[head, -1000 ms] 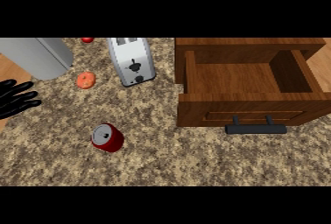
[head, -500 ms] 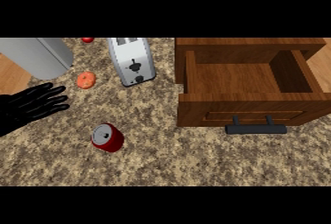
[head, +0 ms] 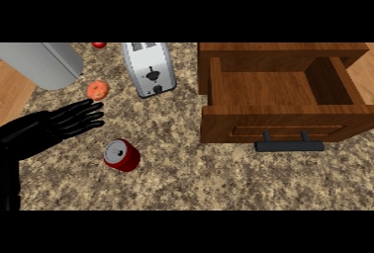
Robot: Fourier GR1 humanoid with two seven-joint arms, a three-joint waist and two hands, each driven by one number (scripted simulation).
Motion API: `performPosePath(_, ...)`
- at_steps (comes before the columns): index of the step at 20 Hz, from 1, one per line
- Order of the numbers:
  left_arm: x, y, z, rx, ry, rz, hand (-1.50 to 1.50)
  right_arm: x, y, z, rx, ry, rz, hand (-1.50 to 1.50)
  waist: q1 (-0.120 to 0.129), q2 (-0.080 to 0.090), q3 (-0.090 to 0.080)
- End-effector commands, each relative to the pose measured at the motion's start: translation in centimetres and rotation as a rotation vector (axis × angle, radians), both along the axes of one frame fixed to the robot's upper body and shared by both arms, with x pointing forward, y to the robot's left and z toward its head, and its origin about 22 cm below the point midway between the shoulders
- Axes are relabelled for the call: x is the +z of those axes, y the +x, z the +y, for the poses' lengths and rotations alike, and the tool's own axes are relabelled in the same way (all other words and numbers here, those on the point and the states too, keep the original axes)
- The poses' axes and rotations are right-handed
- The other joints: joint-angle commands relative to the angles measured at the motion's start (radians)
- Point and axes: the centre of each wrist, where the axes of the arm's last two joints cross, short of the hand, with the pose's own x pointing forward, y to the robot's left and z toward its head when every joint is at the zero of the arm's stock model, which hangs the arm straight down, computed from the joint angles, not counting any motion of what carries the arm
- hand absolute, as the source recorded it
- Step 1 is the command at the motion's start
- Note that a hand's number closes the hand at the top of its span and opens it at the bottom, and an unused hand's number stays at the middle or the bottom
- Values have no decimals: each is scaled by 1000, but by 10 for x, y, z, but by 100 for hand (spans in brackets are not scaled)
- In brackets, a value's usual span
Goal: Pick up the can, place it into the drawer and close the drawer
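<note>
A red can (head: 121,155) with a silver end stands upright on the speckled counter, left of centre. My left hand (head: 53,127) comes in from the left edge, open with straight fingers (head: 82,114) spread. It hovers just up and left of the can, apart from it. The wooden drawer (head: 274,130) stands pulled open at the right. Its inside shows bare wood, and a black handle (head: 288,146) sits on its front. My right hand is not visible.
A silver toaster (head: 150,69) stands at the top centre. An orange fruit (head: 97,90) lies by my fingertips, and a small red fruit (head: 99,45) sits at the back. A grey metal object (head: 42,62) fills the top left corner. The counter ends at the left (head: 13,94).
My left hand has moved rightward from the left edge across the counter, closer to the can. The can and the drawer have not moved.
</note>
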Motion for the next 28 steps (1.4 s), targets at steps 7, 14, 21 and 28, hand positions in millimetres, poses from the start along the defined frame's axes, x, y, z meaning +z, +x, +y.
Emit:
performPosePath(7,-58,9,-20,35,45,4,-150,11,-8,-21,-5,-11,-16,-150,-4,2,-1)
performPosePath(14,-88,13,-13,100,67,-24,-150,15,-12,-10,13,-8,5,-150,-5,3,-1)
performPosePath(21,-117,19,-7,144,103,-30,-150,2,-27,-20,4,-1,0,-150,-10,4,-1)
performPosePath(28,-138,16,17,177,109,6,-150,14,-29,-15,15,1,-7,-150,-13,4,-2)
